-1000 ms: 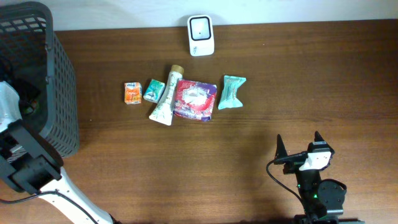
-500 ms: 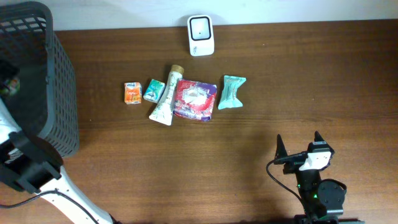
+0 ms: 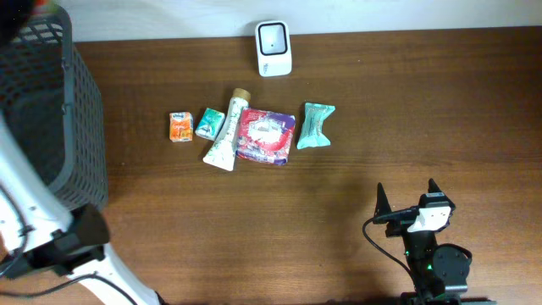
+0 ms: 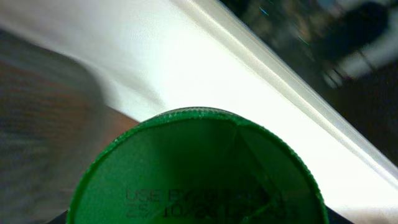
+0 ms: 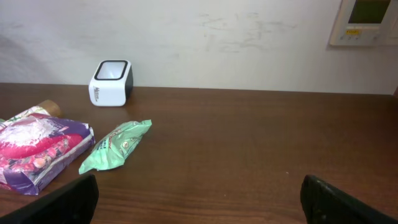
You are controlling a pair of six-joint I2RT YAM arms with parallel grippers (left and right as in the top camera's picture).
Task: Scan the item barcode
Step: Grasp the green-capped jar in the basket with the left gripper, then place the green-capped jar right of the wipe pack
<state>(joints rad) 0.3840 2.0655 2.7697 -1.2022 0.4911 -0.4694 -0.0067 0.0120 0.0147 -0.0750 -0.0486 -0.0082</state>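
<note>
**Item lifted in the left hand, scan not yet begun**

The green-capped container fills the lower part of the left wrist view. Its lid faces the lens and carries a printed use-by date, but no barcode shows. The left hand's fingers are hidden behind the cap. The cap is sharp against a smeared wall, which suggests the hand is clenched on the container and carrying it up out of the basket. The left arm runs along the dark mesh basket toward the far left corner, where the overhead view cuts off the hand and its load.

The white scanner stands at the rear middle, its dark window facing up. In front of it lies a row of an orange packet, a small green packet, a tube, a red-and-purple pouch and a teal sachet. The right hand rests at the near right, released and spread wide, holding nothing.

The step in hand appears to be transport to the scanner. The next move calls for carrying the container across the row and turning it until its barcode, whose position cannot be told, meets the window.
</note>
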